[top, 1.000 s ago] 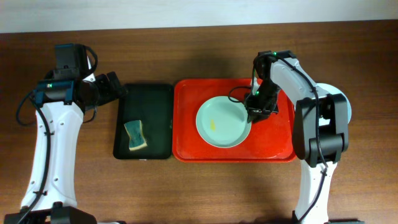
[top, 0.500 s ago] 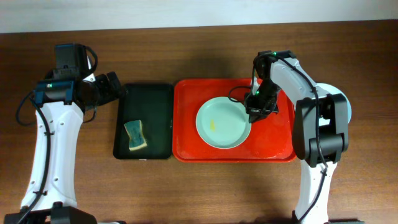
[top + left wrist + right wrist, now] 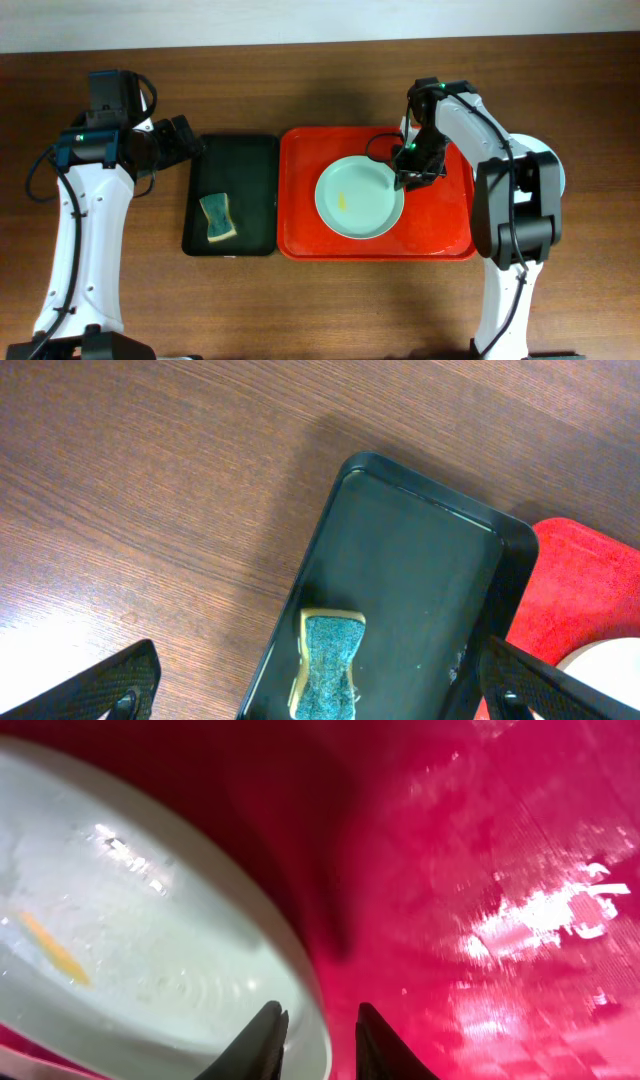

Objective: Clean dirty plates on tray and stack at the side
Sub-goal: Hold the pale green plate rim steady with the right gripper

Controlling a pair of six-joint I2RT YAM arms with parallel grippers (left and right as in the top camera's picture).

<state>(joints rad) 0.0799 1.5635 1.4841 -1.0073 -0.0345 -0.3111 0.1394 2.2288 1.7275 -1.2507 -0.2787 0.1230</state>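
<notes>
One pale mint-blue plate (image 3: pixel 358 198) with a small yellow smear (image 3: pixel 344 199) lies in the middle of the red tray (image 3: pixel 300 240). My right gripper (image 3: pixel 408 178) is down at the plate's right rim. In the right wrist view its fingers (image 3: pixel 268 1038) stand slightly apart, astride the rim of the plate (image 3: pixel 130 930): one over the plate, the other over the tray (image 3: pixel 480 870), with red showing in the gap. My left gripper (image 3: pixel 185 140) hangs wide open above the left end of the black tray (image 3: pixel 255 165), holding nothing.
A green and yellow sponge (image 3: pixel 218 217) lies in the black tray, also seen in the left wrist view as the sponge (image 3: pixel 330 665). A pale round edge (image 3: pixel 557 176) peeks out behind the right arm at the table's right side.
The right gripper's fingers have parted a little at the plate's rim and the gripper has shifted slightly towards the far side. The plate and the left arm have stayed put.
</notes>
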